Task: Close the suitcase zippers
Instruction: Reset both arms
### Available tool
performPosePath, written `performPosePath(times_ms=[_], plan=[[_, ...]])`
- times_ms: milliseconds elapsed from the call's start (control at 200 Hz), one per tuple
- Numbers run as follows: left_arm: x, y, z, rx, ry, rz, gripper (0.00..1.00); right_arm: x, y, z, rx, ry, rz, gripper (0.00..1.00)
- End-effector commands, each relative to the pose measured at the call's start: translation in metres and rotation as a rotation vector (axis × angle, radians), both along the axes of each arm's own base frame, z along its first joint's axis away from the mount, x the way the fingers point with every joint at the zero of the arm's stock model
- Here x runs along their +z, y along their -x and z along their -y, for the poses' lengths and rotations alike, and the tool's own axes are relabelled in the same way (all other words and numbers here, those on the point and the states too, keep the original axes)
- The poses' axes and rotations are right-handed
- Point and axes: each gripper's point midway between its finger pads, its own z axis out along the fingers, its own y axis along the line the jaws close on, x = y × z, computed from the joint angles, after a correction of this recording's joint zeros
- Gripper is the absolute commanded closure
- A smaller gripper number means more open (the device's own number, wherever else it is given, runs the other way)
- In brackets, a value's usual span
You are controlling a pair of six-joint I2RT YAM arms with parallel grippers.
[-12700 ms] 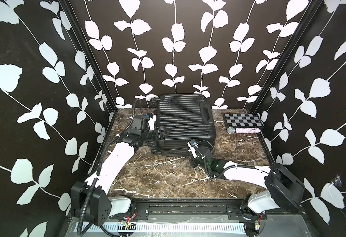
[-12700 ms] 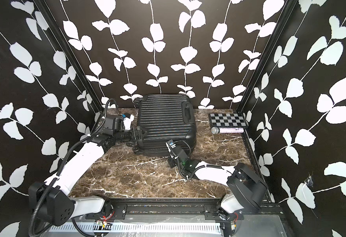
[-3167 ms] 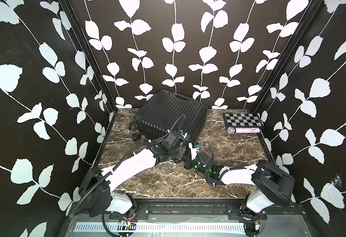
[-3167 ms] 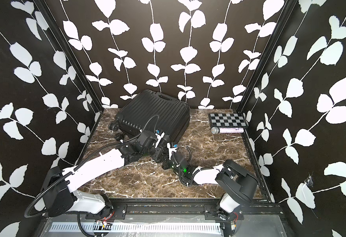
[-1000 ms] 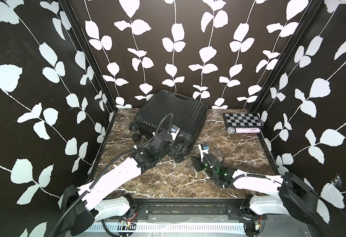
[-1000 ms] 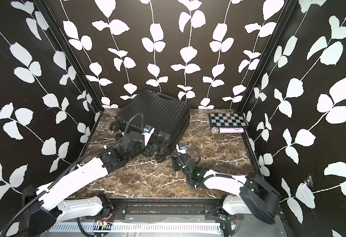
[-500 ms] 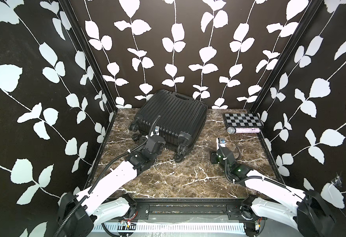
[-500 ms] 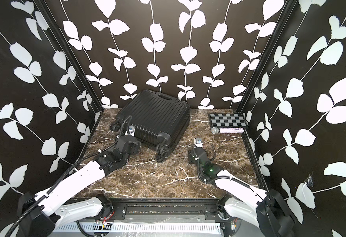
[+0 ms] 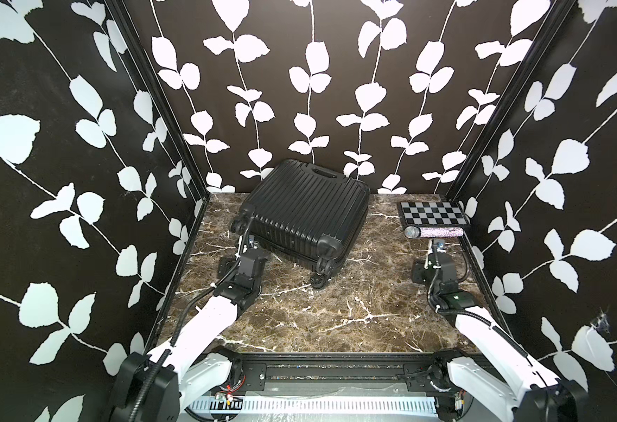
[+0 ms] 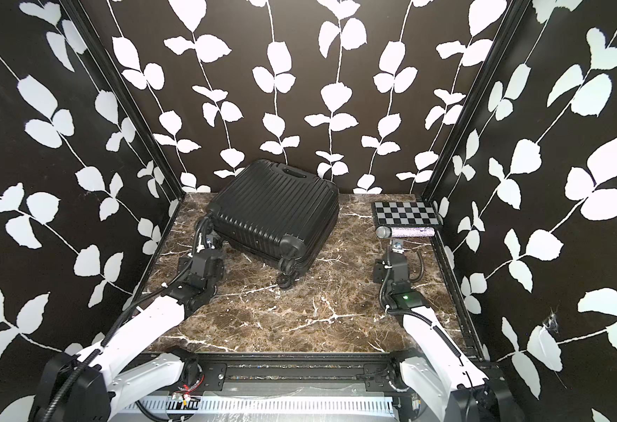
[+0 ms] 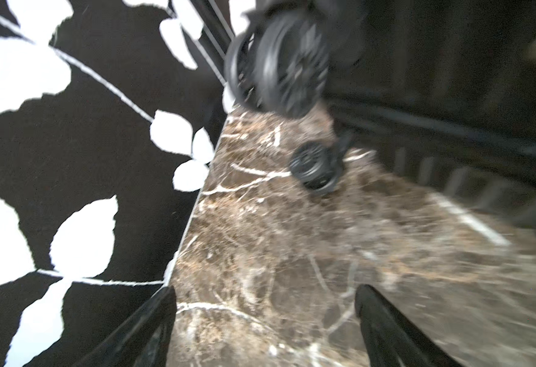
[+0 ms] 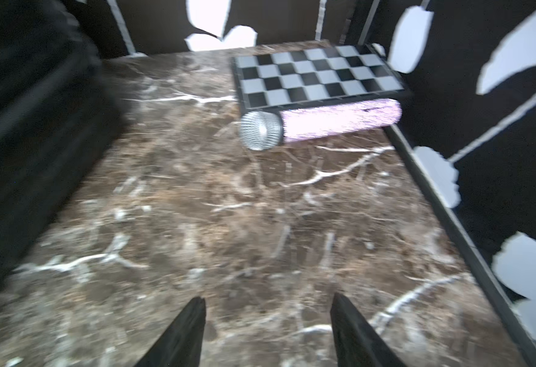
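Your suitcase [image 9: 307, 212] lies flat on the table [image 9: 336, 321], ribbed shell up. It sits toward 12 o'clock and is turned a little, so its wheeled end faces 6 o'clock. The two halves lie together, and the zippers [image 9: 288, 254] run along the rim seam between them. The pulls are too small and dark to find, so you cannot confirm from here that the track is run fully round.

Your left tool [image 11: 265, 295] has its fingers spread apart with only bare table between them. It sits near the case's 7 o'clock corner, looking at a wheel [image 11: 316, 168] and touching nothing.

Your right tool [image 12: 268, 305] is also spread and empty. It is at 3 o'clock on the table, well apart from the case, facing the microphone [image 12: 320, 124] and the checkered board [image 12: 317, 74].

With neither tool holding anything, the case rests on its own weight. I'd judge both arms are standing clear so you can inspect the seam.
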Motion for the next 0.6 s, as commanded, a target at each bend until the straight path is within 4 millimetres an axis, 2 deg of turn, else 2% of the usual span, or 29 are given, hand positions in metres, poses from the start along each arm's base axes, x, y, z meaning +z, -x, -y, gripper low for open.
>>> performPosePath(times_ms=[0,170,316,486,596], plan=[[0.002,-0.008,-0.013,0.017,-0.012,0.053,0.09,-0.010,0.003,0.013,-0.005,0.031,-0.016,0.38],[-0.023,-0.018,-0.020,-0.058,0.050,0.055,0.08,-0.015,0.002,0.024,-0.031,0.022,0.031,0.36],[-0.041,-0.031,-0.013,-0.145,0.152,0.073,0.08,-0.022,-0.004,0.035,-0.052,0.000,0.058,0.35],[-0.045,-0.053,0.001,-0.236,0.200,0.070,0.08,-0.035,-0.008,0.043,-0.056,-0.039,0.090,0.35],[-0.041,-0.067,0.012,-0.294,0.226,0.110,0.08,-0.035,-0.012,0.048,-0.052,-0.036,0.132,0.35]])
